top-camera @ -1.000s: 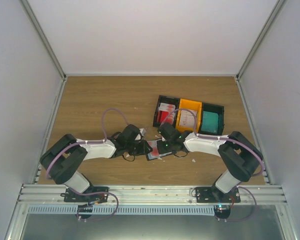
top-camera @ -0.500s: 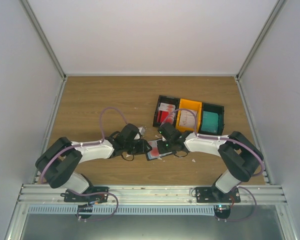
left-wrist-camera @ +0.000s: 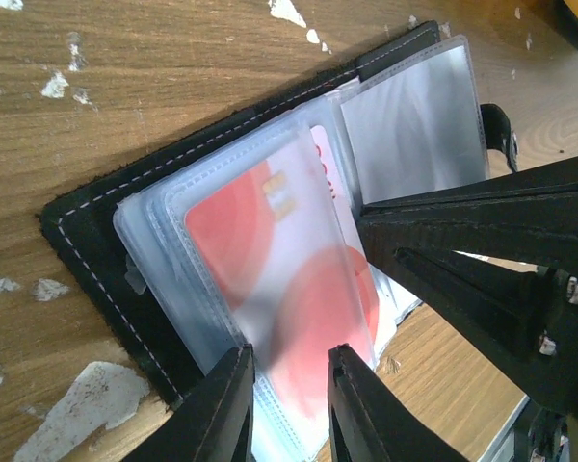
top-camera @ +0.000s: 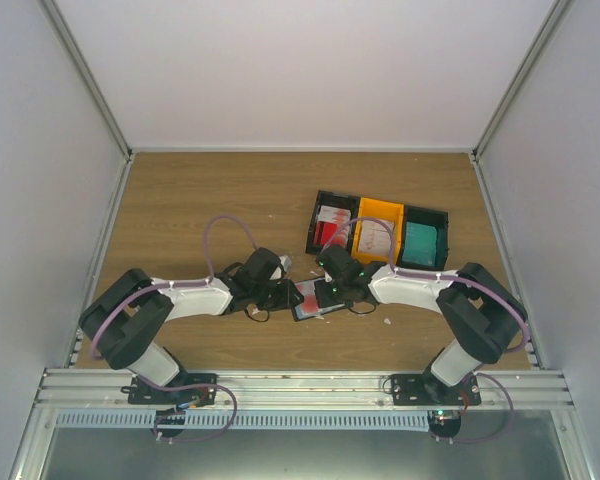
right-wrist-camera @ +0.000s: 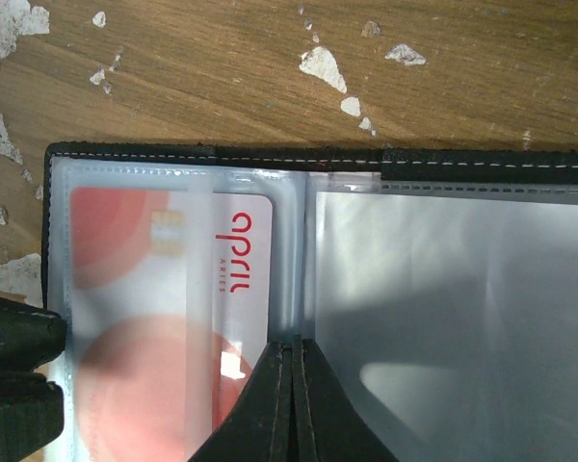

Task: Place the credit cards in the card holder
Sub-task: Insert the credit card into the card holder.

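Note:
The card holder [top-camera: 311,301], a black wallet, lies open on the table between my two grippers. Its clear sleeves show in the left wrist view [left-wrist-camera: 96,241] and the right wrist view [right-wrist-camera: 222,152]. A red-and-white credit card [left-wrist-camera: 270,260] sits in the left sleeve, printed "april" [right-wrist-camera: 125,289]. My left gripper [left-wrist-camera: 291,361] is open a little, with a finger on either side of the card's near end. My right gripper [right-wrist-camera: 292,345] is shut, its tips on the fold between the sleeves. The right sleeve [right-wrist-camera: 443,289] holds no card.
Three bins stand side by side behind the wallet. A black one [top-camera: 330,228] holds red-and-white cards, a yellow one [top-camera: 377,232] holds whitish cards, and another black one [top-camera: 424,238] holds teal cards. White flecks [left-wrist-camera: 77,399] dot the wood around the wallet.
The left arm's elbow swung slightly outward and came back. Both grippers and the wallet stay in the same place.

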